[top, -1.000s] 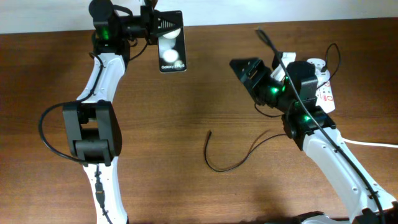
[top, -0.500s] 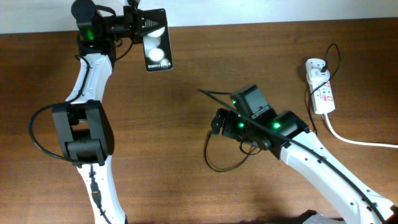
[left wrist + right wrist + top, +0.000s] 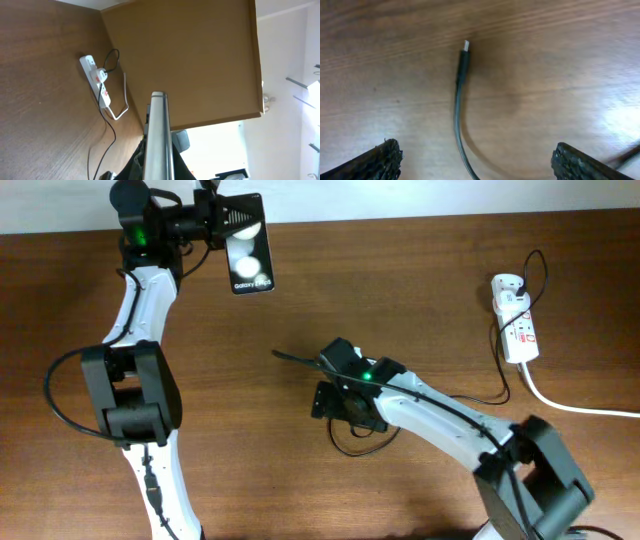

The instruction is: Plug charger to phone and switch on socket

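Phone (image 3: 249, 258) upper left, held up, clenched in left pincer (image 3: 226, 222). Charger plug (image 3: 463, 62) loose on counter (image 3: 250, 380), ctr frame, w/ right pincer (image 3: 479, 162) wide open above. Not plugged yet; socket (image 3: 515, 325) far right, untouched.

Seen from above and both wrists.
Straight down over the counter (image 3: 250, 380); from left wrist, tilted and distant, sharing the socket (image 3: 95, 80) at overhead's right; from right wrist, close above the charger (image 3: 463, 64) tip.

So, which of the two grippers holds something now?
The left gripper, shut on the phone; the right gripper hangs open above the charger, empty.
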Motion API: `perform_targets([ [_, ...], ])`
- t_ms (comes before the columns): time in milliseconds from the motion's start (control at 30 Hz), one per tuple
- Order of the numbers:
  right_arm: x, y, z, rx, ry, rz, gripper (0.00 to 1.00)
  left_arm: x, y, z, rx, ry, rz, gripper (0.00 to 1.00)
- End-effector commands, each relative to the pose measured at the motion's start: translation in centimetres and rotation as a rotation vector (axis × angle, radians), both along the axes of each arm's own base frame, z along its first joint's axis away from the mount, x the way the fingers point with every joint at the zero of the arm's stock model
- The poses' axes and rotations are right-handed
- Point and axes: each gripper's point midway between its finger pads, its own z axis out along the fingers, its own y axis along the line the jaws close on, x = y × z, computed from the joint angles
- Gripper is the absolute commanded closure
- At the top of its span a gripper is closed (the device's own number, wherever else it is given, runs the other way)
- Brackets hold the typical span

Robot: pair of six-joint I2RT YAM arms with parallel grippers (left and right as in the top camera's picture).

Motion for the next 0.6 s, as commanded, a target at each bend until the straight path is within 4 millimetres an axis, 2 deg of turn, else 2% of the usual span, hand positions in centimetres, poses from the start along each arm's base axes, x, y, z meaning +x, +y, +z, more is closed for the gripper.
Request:
perform_targets([
  [0, 0.8, 1.1, -0.2, 0.039, -0.015, -0.056, 0.01, 0.3, 0.6, 0.1, 0.002, -0.03, 0.01, 1.0],
  [167, 1.6, 1.4, -0.3, 0.053, -0.036, -0.123, 0.01, 0.3, 0.6, 0.1, 0.002, -0.03, 0.01, 1.0],
  [300, 1.4, 0.9, -1.9, 0.014, -0.009, -0.125, 0.0, 0.3, 0.6, 0.1, 0.002, -0.03, 0.01, 1.0],
  [433, 1.4, 0.5, -2.6, -0.02, -0.006, -0.129, 0.06, 0.3, 0.6, 0.1, 0.002, -0.03, 0.01, 1.0],
  [567, 1.8, -0.8, -3.1, -0.091, -0.036, -0.145, 0.15, 0.3, 0.6, 0.1, 0.002, -0.03, 0.01, 1.0],
])
